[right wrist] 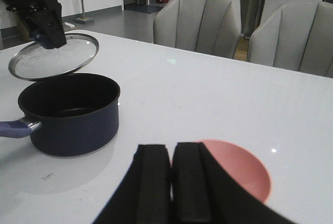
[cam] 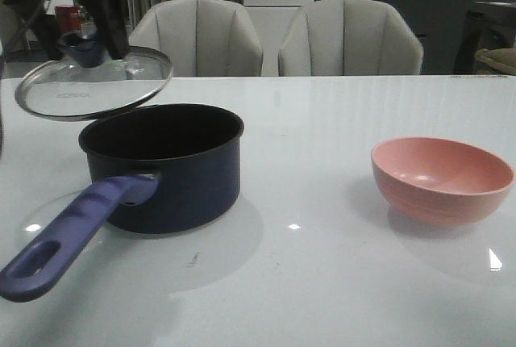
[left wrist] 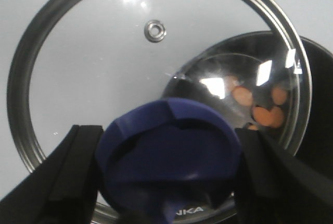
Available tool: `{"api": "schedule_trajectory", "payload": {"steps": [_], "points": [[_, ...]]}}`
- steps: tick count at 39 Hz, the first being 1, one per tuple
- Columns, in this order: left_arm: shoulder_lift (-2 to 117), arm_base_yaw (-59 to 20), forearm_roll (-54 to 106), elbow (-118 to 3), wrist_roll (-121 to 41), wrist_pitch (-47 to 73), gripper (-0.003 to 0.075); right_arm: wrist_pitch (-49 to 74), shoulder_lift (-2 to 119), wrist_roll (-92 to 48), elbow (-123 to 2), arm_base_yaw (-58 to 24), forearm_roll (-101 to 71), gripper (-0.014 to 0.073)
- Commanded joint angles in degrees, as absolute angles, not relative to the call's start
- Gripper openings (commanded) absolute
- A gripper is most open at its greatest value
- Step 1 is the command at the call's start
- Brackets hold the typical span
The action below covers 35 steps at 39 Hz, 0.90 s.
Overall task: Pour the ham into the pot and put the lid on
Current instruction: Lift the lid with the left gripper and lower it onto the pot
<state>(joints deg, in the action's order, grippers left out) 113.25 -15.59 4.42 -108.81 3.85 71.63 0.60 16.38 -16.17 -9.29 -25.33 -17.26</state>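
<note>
Now, with the left tool (cam: 95, 40) clamped on the lid's (cam: 94, 83) knob and the ham (left wrist: 265, 110) seemingly already in the pot (cam: 165, 165) below and beside it, centre the lid, level it, then lower.

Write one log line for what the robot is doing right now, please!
step: covering | left gripper: holds lid by knob, tilted over pot back rim | ham: in pot | bowl: looks empty | right gripper: shut, free

Ham (left wrist: 263, 110) partly hidden behind the lid's knob (left wrist: 169, 156); lettering cut off.
</note>
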Motion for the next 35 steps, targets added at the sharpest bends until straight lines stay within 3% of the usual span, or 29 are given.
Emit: {"api": "schedule_trajectory", "payload": {"steps": [1,35], "points": [[109.2,-17.9,4.9,-110.8,3.6,72.7,0.0225,-3.6,16.7,-16.7,-10.9,-25.4,-17.5,0.0169],[109.2,-22.9,9.8,-107.4,0.4,72.7,0.0225,-3.6,16.7,-16.7,-10.9,-25.4,-17.5,0.0169]]}}
